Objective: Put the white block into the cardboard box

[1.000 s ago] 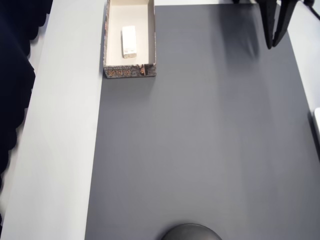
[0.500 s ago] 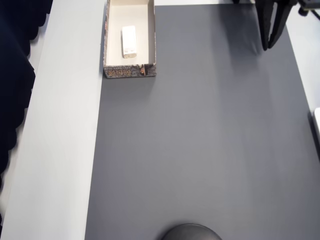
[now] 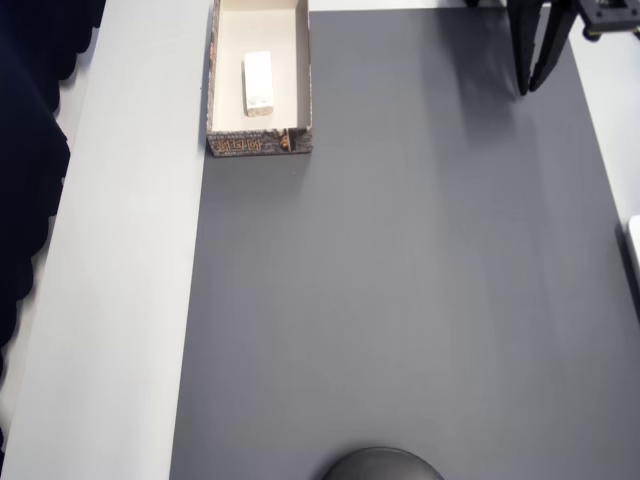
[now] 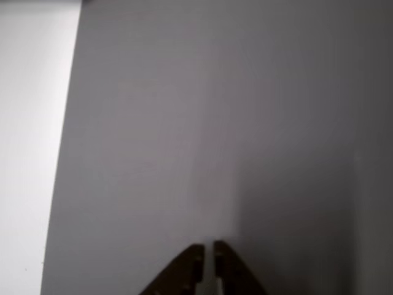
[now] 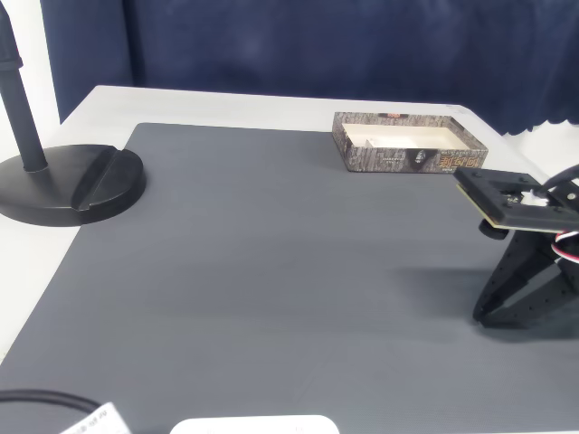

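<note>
From above, I saw the white block [image 3: 258, 82] already lying flat on the cream floor of the cardboard box [image 3: 303, 70], roughly in the middle between its long walls and touching neither. The box sat at the top left of the dark grey mat [image 3: 400, 300], along the mat's edge where the pale table [image 3: 130, 300] began. I judged the task itself done: the block was inside and nothing held it. What was left, as I read it, was only for me to park the arm.

The gripper [image 3: 531, 88] was at the top right of the overhead view, well apart from the box. Its two dark fingers were nearly pressed together at the tips, with a thin sliver between them, and they carried nothing.

The wrist view gave me the clearest look at that narrow slit between the fingertips [image 4: 191, 261], over bare grey mat, with neither box nor block before it.

The fixed view from the side showed the box's patterned brownish outer wall, but its near wall hid part of the block. It also showed a black round lamp-style stand [image 5: 72, 181] at the left of the mat.
</note>
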Tool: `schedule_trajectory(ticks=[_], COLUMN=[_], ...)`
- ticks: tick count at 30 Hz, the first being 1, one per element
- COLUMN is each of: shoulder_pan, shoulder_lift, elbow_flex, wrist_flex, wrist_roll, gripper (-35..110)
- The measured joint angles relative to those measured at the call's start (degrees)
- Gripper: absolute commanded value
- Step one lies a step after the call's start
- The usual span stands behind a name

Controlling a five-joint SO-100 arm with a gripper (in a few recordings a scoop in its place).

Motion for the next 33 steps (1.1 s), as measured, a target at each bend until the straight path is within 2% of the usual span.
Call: schedule_trajectory(ticks=[33], shoulder_pan=[2.6], shoulder_lift=[0.0], elbow_flex=[0.0], wrist_flex=[0.0], wrist_roll=[-1.7], gripper=[-2])
